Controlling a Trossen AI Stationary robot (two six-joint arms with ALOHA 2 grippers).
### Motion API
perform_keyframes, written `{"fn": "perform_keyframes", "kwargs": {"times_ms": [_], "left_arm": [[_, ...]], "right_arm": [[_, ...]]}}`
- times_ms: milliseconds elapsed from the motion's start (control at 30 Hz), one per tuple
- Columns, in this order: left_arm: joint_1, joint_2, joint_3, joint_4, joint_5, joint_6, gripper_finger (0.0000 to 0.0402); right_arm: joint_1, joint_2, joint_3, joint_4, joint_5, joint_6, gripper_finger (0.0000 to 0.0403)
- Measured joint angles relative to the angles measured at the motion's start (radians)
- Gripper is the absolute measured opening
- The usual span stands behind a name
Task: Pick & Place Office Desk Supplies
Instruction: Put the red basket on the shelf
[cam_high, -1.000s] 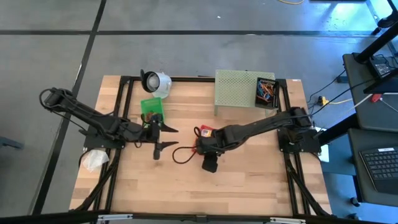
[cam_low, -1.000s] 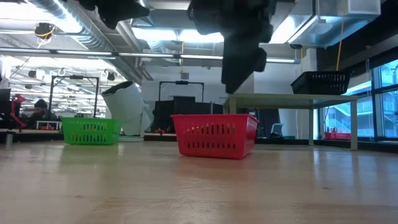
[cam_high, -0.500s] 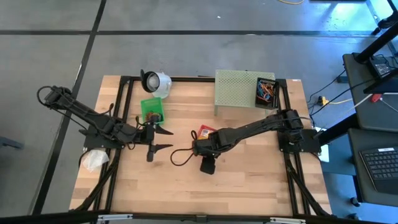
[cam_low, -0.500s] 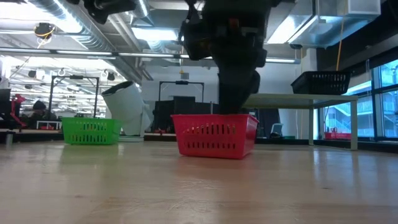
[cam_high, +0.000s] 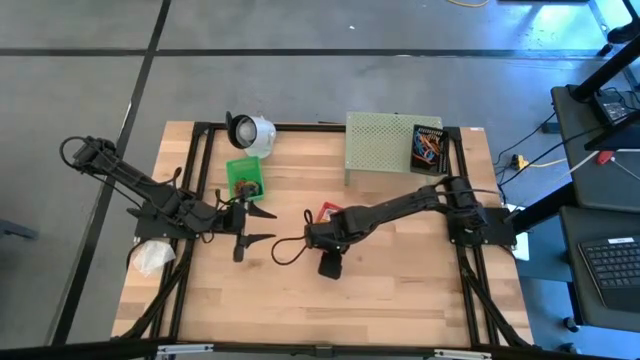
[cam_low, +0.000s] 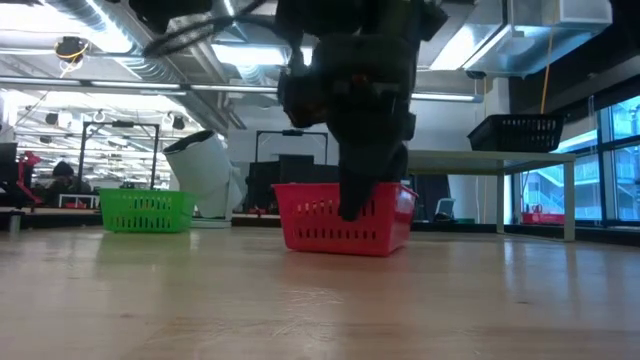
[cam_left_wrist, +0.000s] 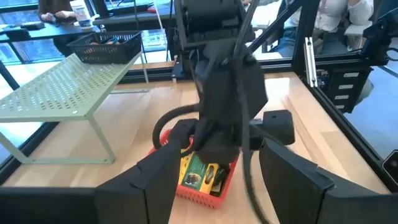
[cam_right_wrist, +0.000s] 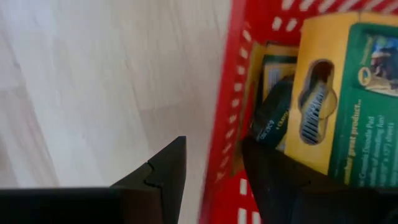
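Red basket (cam_right_wrist: 219, 134) wall sits right between the right claw (cam_right_wrist: 214, 165) fingers, spread apart, one outside on the table (cam_high: 400, 290), one inside beside the yellow-and-green crayon boxes (cam_right_wrist: 339, 87). Further out, left claw (cam_high: 258, 226) hovering open mid-table, near the green basket (cam_high: 245, 176). Beyond, pale green shelf (cam_high: 380, 145), black basket (cam_high: 428, 148) of coloured loops on top.
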Motion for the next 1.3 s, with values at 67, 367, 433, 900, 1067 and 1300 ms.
{"fn": "perform_keyframes", "kwargs": {"times_ms": [67,367,433,900,1067,1300], "left_arm": [[0.0,0.0,0.0,-0.002,0.0,0.0,0.0212],[0.0,0.0,0.0,-0.016,0.0,0.0,0.0212],[0.0,0.0,0.0,-0.02,0.0,0.0,0.0212],[0.0,0.0,0.0,-0.02,0.0,-0.011,0.0212],[0.0,0.0,0.0,-0.021,0.0,-0.013,0.0212],[0.0,0.0,0.0,-0.029,0.0,-0.016,0.0212]], "right_arm": [[-0.007,0.006,-0.001,-0.006,-0.012,-0.007,0.016],[-0.018,0.046,0.001,0.023,-0.043,-0.009,0.0129],[-0.022,0.047,0.002,0.02,-0.042,-0.006,0.0113],[-0.014,0.047,0.002,-0.03,0.004,0.02,0.0005],[-0.005,0.032,0.001,-0.047,0.005,0.024,0.0003],[0.005,-0.024,-0.003,-0.146,0.039,0.047,0.0001]]}}
